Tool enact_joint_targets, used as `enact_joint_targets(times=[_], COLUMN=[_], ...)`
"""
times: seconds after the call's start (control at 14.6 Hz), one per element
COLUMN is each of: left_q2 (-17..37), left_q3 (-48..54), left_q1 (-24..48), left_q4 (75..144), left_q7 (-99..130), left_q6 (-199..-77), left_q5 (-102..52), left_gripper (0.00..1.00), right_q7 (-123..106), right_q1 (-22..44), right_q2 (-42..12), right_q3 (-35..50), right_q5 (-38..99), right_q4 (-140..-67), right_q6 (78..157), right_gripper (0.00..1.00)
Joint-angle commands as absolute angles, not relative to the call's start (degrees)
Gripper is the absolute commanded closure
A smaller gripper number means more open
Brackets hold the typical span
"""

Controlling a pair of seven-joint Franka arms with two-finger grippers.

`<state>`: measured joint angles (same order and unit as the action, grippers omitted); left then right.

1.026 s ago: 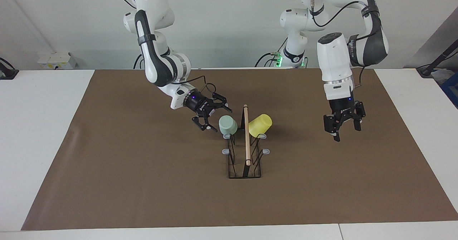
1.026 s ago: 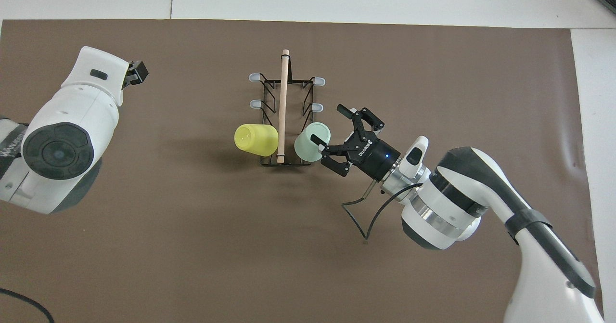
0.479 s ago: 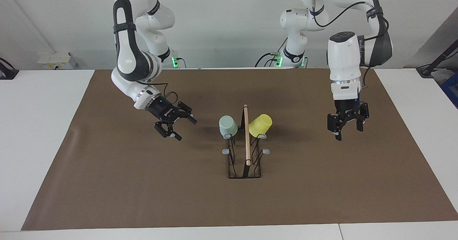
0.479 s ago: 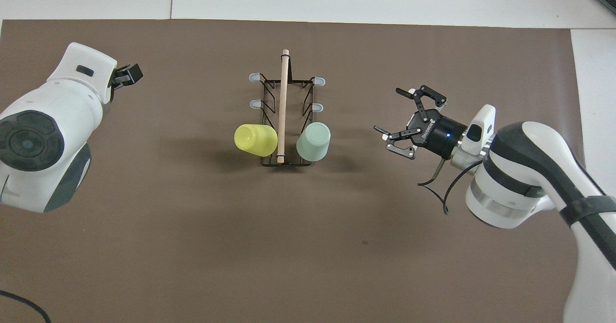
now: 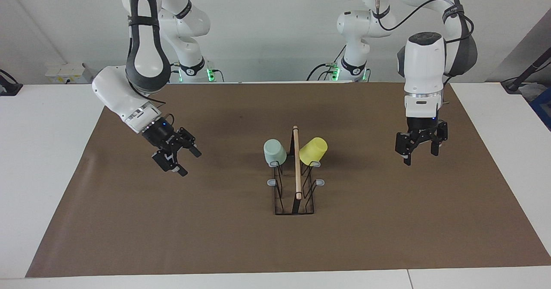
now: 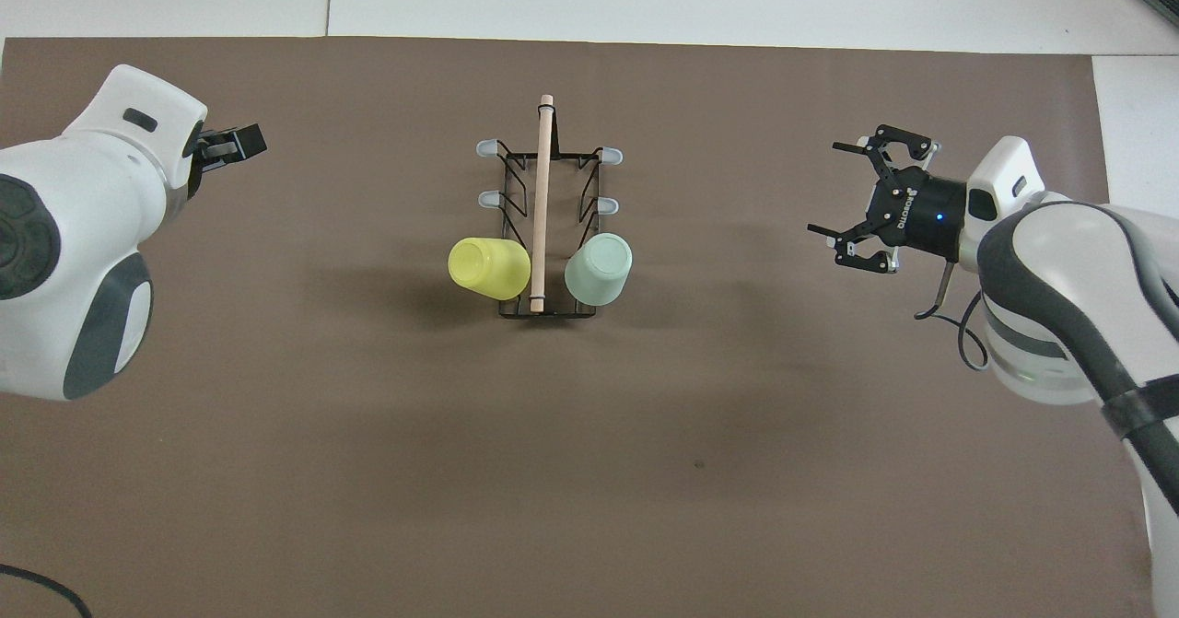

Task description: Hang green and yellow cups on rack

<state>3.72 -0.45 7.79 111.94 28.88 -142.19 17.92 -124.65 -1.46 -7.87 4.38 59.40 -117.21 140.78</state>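
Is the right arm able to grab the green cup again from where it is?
Probably yes. The right gripper hangs open over bare mat, and nothing lies between it and the green cup, which hangs on the rack at that arm's side.

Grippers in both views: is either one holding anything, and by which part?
Nothing is held. The right gripper and left gripper are open and empty over the brown mat; both plastic cups hang on the black wire rack.

Both arms are showing glossy white shells with dark grey-black joint panels and silver wrist rings. Black cables are looping along the upper links and off the wrists. Each black claw, right claw [image 5: 180, 156] and left claw [image 5: 419, 150], is glowing with a small blue light; green lights are shining at the bases.
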Motion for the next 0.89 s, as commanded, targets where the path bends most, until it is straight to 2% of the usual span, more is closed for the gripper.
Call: enact_joint_targets(times=[0.0, 0.41, 0.82], left_q2=[2.7, 0.2, -1.5], left_q3=[-0.1, -1.0, -1.2], left_q1=[7.1, 5.3, 4.7], left_q4=[109.6, 107.6, 104.8], left_q7=[18.5, 5.3, 0.9], left_q6=[-135.5, -123.0, -111.4], left_q5=[10.2, -0.4, -0.9], left_gripper=[0.0, 0.0, 0.0], right_q7=[-112.2, -76.4, -42.2], right_q1=[-1.8, -2.5, -1.7], right_q2=[-8.6, -8.4, -7.2], right_q3=[4.8, 4.7, 4.7], right_q5=[47.5, 20.0, -3.2], right_q4=[-115.8, -115.0, -114.2], right_q6=[141.9, 142.0, 139.7], right_gripper=[0.0, 0.0, 0.0])
